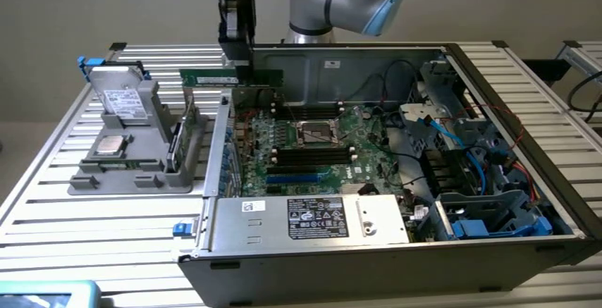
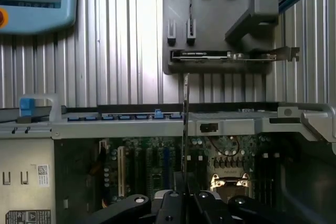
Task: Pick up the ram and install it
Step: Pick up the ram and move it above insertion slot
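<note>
Exterior view shows the gripper (image 1: 242,68) clamped on the ram (image 1: 207,77), which hangs directly beneath its fingers above the motherboard (image 1: 362,128): the carry step, I judge, and seating calls for squaring the stick's edge over a slot below.

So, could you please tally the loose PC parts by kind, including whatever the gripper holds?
ram: 2, one held in the gripper
processor: 1
expansion card: 1
hard drive: 1
Total: 5
</note>
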`<state>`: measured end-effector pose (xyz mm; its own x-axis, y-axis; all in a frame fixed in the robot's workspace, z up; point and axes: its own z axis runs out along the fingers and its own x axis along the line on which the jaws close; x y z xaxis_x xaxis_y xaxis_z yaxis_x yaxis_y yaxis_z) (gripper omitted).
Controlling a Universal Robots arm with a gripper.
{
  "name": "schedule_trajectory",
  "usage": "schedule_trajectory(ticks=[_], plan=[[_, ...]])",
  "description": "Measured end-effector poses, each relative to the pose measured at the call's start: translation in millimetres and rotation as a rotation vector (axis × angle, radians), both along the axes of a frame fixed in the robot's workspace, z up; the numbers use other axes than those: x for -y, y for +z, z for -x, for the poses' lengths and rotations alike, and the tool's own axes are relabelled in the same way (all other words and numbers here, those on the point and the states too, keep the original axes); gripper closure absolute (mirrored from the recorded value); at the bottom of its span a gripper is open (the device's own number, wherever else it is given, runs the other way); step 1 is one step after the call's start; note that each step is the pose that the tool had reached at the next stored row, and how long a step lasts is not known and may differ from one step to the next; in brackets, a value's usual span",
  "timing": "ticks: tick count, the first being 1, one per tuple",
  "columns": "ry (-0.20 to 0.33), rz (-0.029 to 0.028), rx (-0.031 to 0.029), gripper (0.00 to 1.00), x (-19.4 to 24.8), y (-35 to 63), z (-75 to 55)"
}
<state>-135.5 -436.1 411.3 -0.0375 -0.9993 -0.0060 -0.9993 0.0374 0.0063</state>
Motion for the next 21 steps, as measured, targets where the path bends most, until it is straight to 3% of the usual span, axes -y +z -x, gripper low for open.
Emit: schedule_trajectory(ticks=[17, 21], plan=[[0.002, -0.0001, 0.0000, 0.87, -0.2, -0.3, -77.4], [0.008, -0.0002, 0.0000, 0.87, -1.9, -1.1, -86.1]])
